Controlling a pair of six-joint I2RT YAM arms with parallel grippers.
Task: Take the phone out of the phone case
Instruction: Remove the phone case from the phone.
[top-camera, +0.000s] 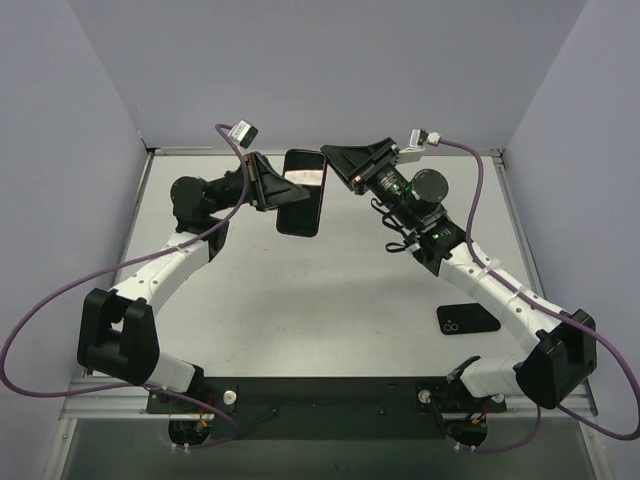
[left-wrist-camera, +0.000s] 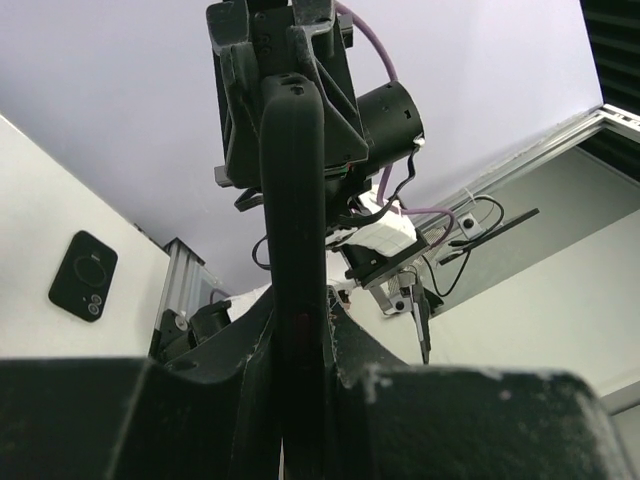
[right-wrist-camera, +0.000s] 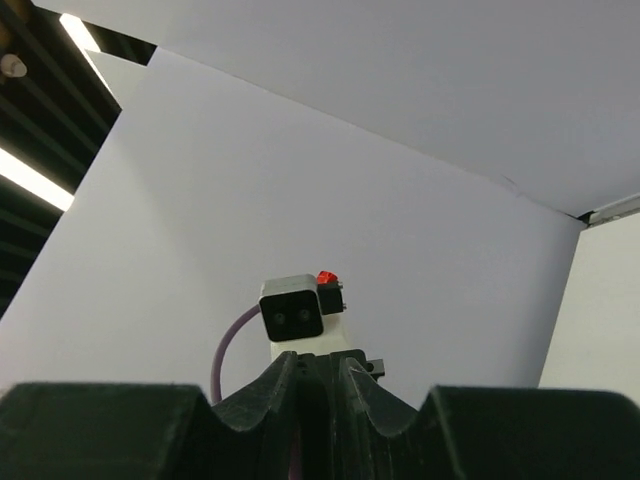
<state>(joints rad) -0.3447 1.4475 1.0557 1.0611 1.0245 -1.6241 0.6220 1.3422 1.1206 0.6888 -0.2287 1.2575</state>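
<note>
Phone pinched at both ends, held off the table.

- Left gripper: clenched on the phone's left long edge. Left wrist view shows a finger pressed on either side of the dark edge.
- Right gripper: closed on the far right corner. From the left wrist it sits clamped over the far end of the device. Its own camera shows the fingers drawn in on something thin and dark, with little else visible.
- Phone: screen up with a light reflection across the glass, lying between the two grippers above the far middle of the table.
- Near right, well apart from both grippers: a black rounded slab lying flat on the table, showing two small circles and, from the left wrist, a ring. I take it for the phone case, but cannot confirm it is empty.

Judgement: if that reading holds, the separation is done. What remains is setting the phone down and releasing. If the held edge is a case wall, which the pictures do not settle, the peel is not yet done.
</note>
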